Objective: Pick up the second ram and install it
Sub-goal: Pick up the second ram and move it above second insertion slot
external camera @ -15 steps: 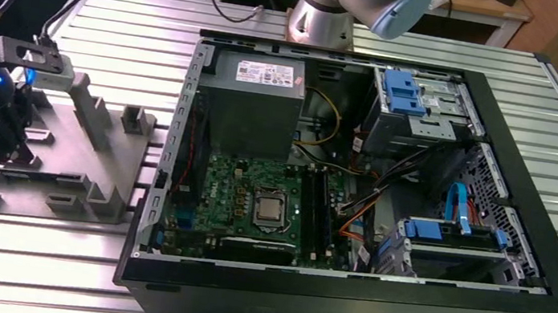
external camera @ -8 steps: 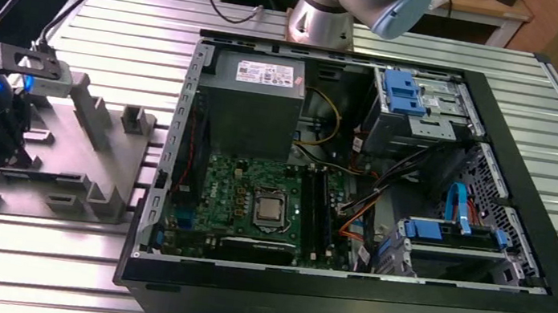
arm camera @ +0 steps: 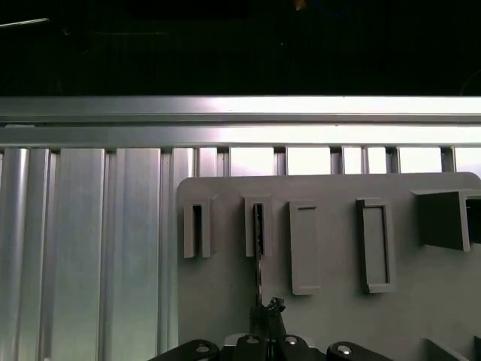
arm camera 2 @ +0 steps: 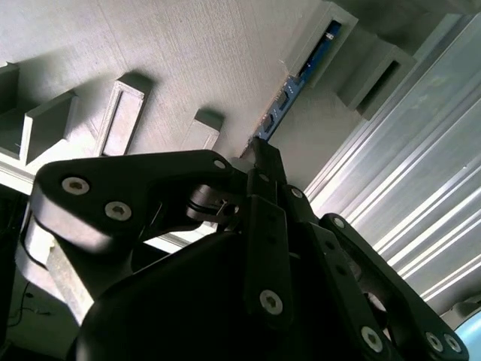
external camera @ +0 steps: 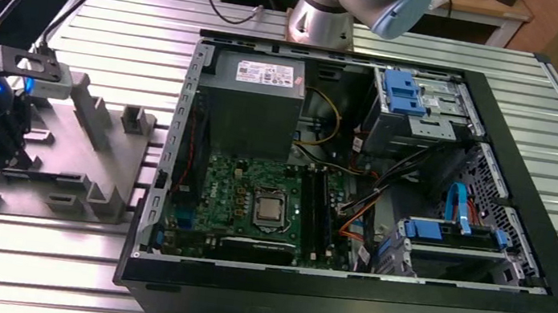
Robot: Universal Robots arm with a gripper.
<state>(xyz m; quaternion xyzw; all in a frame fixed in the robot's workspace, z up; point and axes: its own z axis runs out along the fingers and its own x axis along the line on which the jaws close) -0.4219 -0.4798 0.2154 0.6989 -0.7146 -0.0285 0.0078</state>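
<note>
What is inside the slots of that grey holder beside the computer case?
One slot of the grey holder holds the second ram, a thin blue stick standing on edge. The gripper covers its near end. The neighbouring slot looks dark; its depth cannot be seen.

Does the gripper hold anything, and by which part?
The gripper seems shut on the second ram, at the end nearest the wrist; the ram stands in the grey holder.

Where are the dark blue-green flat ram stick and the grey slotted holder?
Dark blue-green ram stick (arm camera 2: 295,83): second wrist view, blue face, mid-length.
Grey slotted holder (external camera: 85,155): exterior view, bare flat surface.
</note>
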